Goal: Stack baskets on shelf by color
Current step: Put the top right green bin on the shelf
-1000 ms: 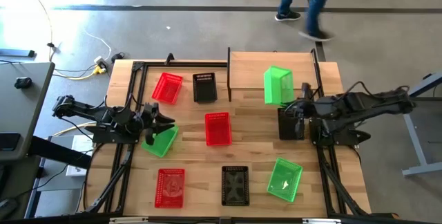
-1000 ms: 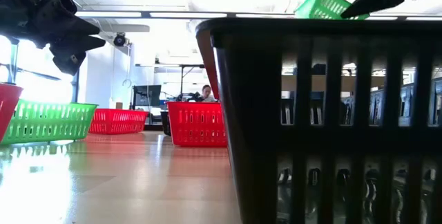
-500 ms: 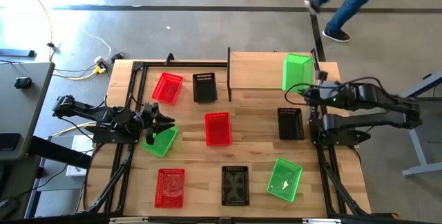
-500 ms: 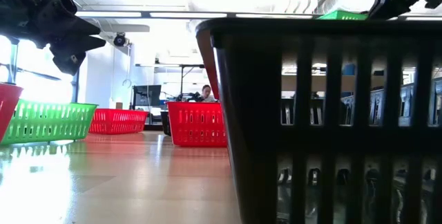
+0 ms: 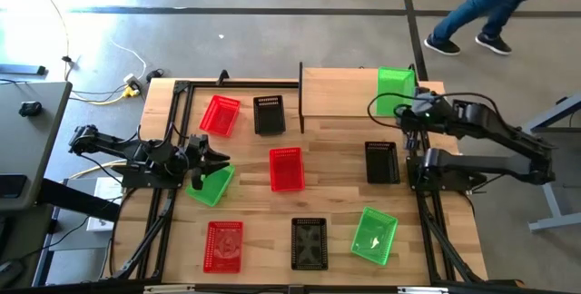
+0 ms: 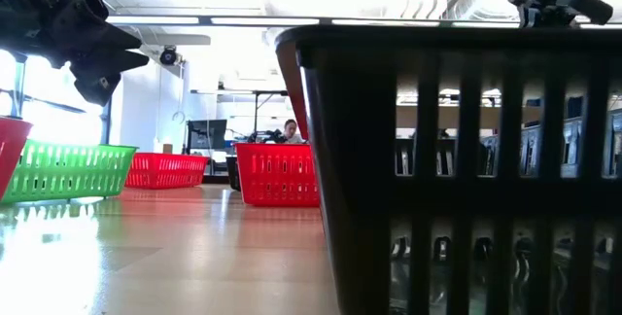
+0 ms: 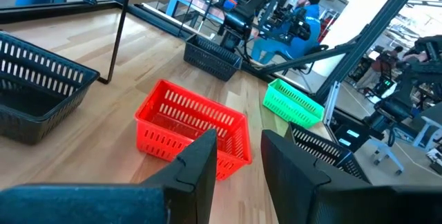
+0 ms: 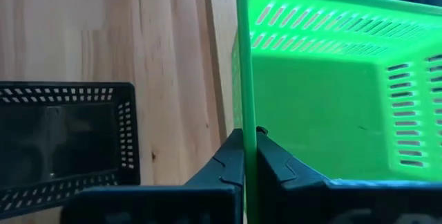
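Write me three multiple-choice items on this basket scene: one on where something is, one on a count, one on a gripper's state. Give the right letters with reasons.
1. Where is the green basket that the right gripper grips?
A. over the right end of the shelf
B. at the table's near edge
C. inside a red basket

2. How many black baskets show in the high view?
A. one
B. three
C. five

3. How does the right gripper stand?
A. wide open above the table
B. shut on the green basket's rim
C. shut on a black basket

Key: 1 A, since the high view shows that basket at the shelf's right end; 2 B, one beside the shelf, one by the right arm, one at the near edge; 3 B, since the right wrist view shows the fingers pinched on the green wall.
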Motion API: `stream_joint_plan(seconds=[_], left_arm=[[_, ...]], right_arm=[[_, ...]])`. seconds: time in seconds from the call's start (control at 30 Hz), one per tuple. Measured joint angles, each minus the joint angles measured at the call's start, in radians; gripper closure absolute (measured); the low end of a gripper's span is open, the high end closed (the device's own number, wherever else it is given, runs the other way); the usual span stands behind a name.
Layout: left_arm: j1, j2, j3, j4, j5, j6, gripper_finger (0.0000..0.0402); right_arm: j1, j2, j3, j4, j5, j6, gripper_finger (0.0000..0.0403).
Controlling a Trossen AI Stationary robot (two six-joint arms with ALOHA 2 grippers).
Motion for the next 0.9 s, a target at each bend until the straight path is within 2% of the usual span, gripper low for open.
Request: stream_joint_plan(seconds=[0.17, 0.53, 0.9], left_arm=[[0.000, 0.000, 0.000, 0.000, 0.000, 0.000, 0.0298], [0.000, 0.000, 0.000, 0.000, 0.000, 0.000, 0.0298], [0.000, 0.000, 0.000, 0.000, 0.000, 0.000, 0.0298]], right_arm=[[-0.083, 0.010, 0.000, 0.000, -0.079, -0.055, 0.0403], [-0.279, 0.078, -0.001, -0.020, -0.130, -0.208, 0.0403], [-0.331, 0.194, -0.001, -0.005, -0.167, -0.210, 0.0403]])
